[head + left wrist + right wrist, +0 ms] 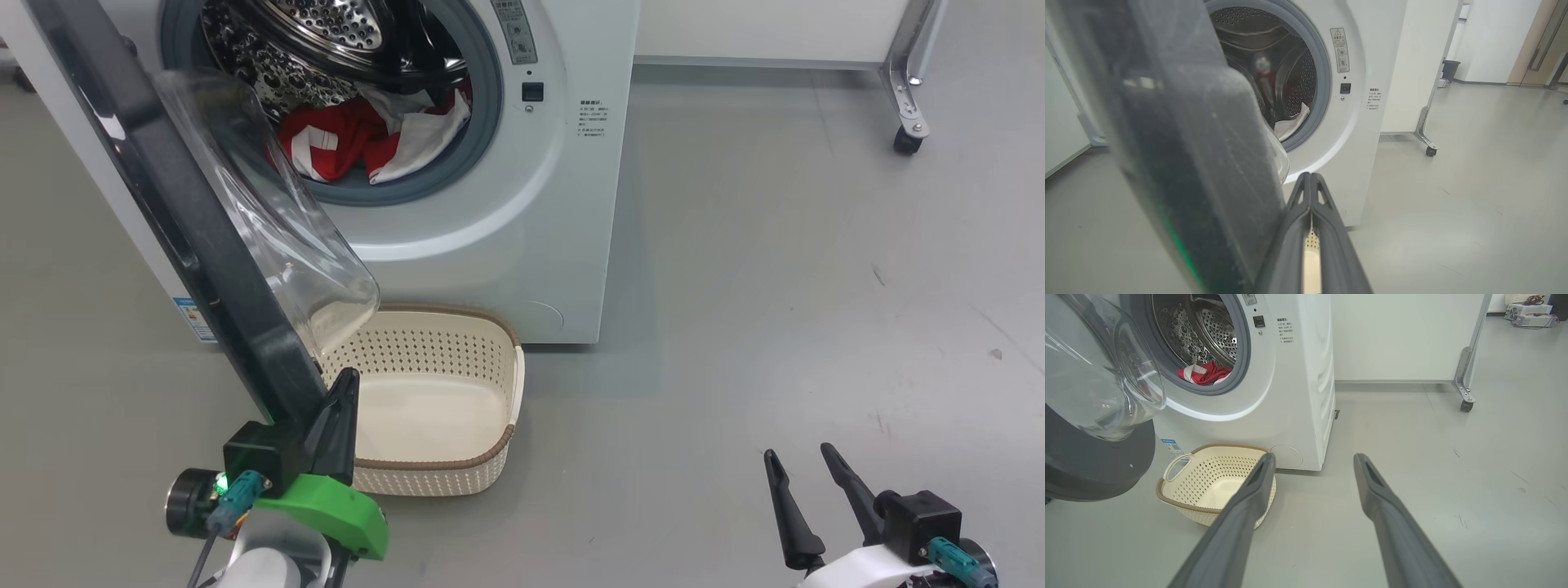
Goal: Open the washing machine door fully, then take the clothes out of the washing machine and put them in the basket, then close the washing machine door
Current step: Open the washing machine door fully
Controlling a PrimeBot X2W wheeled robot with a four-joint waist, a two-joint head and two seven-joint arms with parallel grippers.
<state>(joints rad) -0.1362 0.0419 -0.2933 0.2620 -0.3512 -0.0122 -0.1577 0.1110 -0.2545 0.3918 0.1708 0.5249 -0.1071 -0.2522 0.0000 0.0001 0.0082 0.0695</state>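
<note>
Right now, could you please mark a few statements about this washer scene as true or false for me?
1. The washing machine door stands open. True.
2. The clothes are already in the basket. False: the basket is empty, and the clothes lie inside the washing machine.
3. The right end effector is open and empty. True.
4. The left end effector is spread wide. False: it is shut, next to the door's lower edge.
5. The basket stands on top of the washing machine. False: it sits on the floor in front of it.
</note>
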